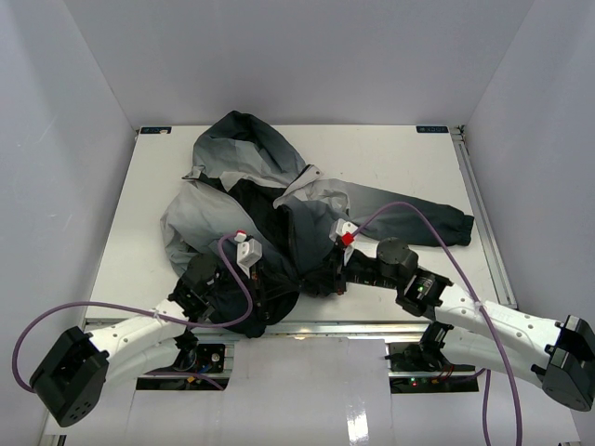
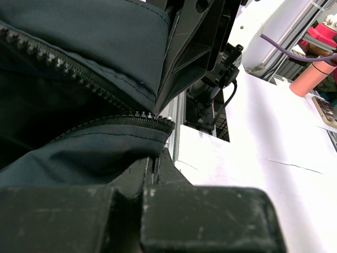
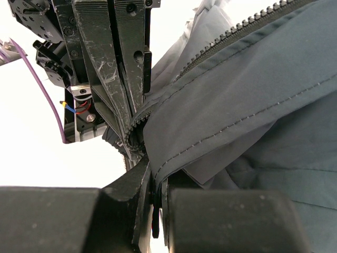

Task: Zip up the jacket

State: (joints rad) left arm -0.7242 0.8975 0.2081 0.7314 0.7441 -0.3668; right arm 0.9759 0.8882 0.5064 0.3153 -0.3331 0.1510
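The jacket (image 1: 270,186) lies crumpled mid-table, hood at the back, one sleeve stretched right, its dark hem hanging at the near edge. My left gripper (image 1: 284,290) and right gripper (image 1: 321,279) meet tip to tip at that hem. In the left wrist view my left gripper (image 2: 154,158) is shut on the lower zipper edge, with the zipper teeth (image 2: 131,117) ending just above the tips. In the right wrist view my right gripper (image 3: 157,176) is shut on the other hem edge of the jacket (image 3: 237,105). The left arm's fingers (image 3: 113,68) stand right behind.
A metal rail (image 1: 372,327) runs along the white table's (image 1: 409,167) near edge. Grey walls enclose the left, back and right. Purple cables (image 1: 418,218) loop over both arms. A pink cylinder (image 2: 310,79) stands off the table in the left wrist view.
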